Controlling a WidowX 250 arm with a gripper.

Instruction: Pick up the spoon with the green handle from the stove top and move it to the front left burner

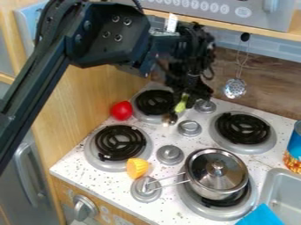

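Over stove (76, 170), gripper (183, 100); green obj. (181, 105) held?

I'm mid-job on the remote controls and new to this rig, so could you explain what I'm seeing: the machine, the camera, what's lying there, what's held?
The machine is one black robot arm, coming in from the upper left. The picture comes from a fixed camera looking down at a slant on a stove top. The arm's end hangs by the back left burner, right at a small yellow-green thing; I can't tell whether it is held.

A red round thing lies left of that burner, and a yellow-orange piece by the front left one. A pot with a lid sits front right, near the sink.
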